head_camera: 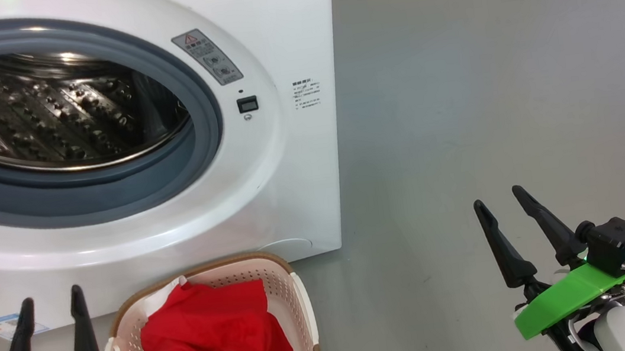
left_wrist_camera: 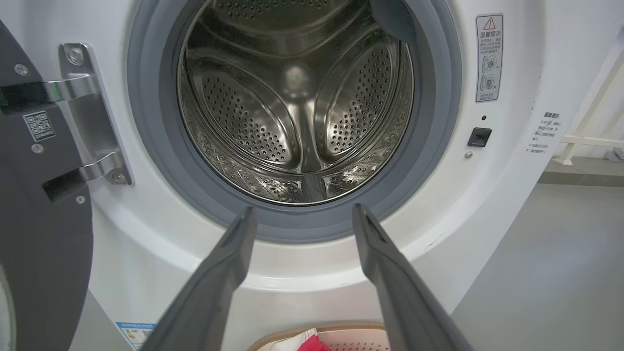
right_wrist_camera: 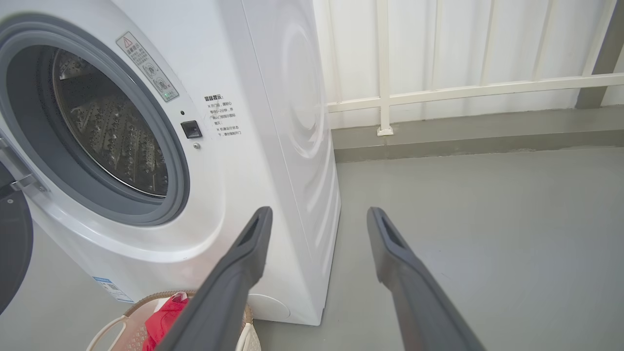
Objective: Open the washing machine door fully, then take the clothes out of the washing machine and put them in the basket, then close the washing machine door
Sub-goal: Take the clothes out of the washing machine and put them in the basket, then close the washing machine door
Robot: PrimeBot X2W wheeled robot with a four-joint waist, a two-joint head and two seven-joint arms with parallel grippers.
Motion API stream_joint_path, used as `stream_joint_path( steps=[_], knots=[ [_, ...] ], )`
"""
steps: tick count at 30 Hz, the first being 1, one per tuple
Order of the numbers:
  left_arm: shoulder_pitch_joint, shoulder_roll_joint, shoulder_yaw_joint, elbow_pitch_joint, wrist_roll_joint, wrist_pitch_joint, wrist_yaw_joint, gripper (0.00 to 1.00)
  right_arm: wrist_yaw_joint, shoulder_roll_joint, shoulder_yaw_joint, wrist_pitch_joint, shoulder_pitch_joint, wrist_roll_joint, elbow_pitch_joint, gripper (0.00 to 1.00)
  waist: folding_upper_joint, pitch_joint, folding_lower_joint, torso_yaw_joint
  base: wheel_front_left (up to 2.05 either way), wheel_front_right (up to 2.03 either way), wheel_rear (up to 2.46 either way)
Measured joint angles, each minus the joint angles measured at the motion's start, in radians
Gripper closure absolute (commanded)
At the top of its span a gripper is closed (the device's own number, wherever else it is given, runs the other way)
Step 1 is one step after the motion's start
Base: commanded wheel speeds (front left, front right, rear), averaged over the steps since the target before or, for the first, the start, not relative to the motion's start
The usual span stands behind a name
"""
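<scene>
The white washing machine (head_camera: 298,159) stands with its door (left_wrist_camera: 39,234) swung open to the left on steel hinges. Its steel drum (left_wrist_camera: 297,107) holds nothing that I can see. Red clothes (head_camera: 214,342) with white trim lie in the cream basket (head_camera: 294,297) on the floor before the machine. My left gripper (head_camera: 50,300) is open and empty beside the basket's left side, its fingers (left_wrist_camera: 229,263) pointing at the drum's lower rim. My right gripper (head_camera: 497,197) is open and empty over bare floor to the right of the machine. The basket (right_wrist_camera: 122,324) and clothes (right_wrist_camera: 165,317) peek in at the bottom of the right wrist view.
Grey floor (head_camera: 487,88) stretches to the right of the machine. A white railing and panelled wall (right_wrist_camera: 463,87) stand behind it. A latch socket (head_camera: 247,105) and warning label (head_camera: 207,57) sit on the machine's front, right of the opening.
</scene>
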Motion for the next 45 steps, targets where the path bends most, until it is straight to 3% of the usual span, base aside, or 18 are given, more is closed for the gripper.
stream_joint_path(
  steps=[17,45],
  knots=[
    [0.152,-0.041,0.055,-0.144,0.032,-0.001,0.0,0.0,0.0,-0.018,-0.026,0.0,0.048,0.009,-0.002,0.0,0.0,-0.067,0.0,0.006,0.0,0.0,0.0],
    [0.181,-0.06,0.08,-0.168,0.041,-0.001,0.0,0.0,0.0,-0.021,-0.03,0.0,0.094,0.01,-0.004,0.0,0.0,-0.086,0.0,0.011,0.0,0.0,0.0]
  ],
)
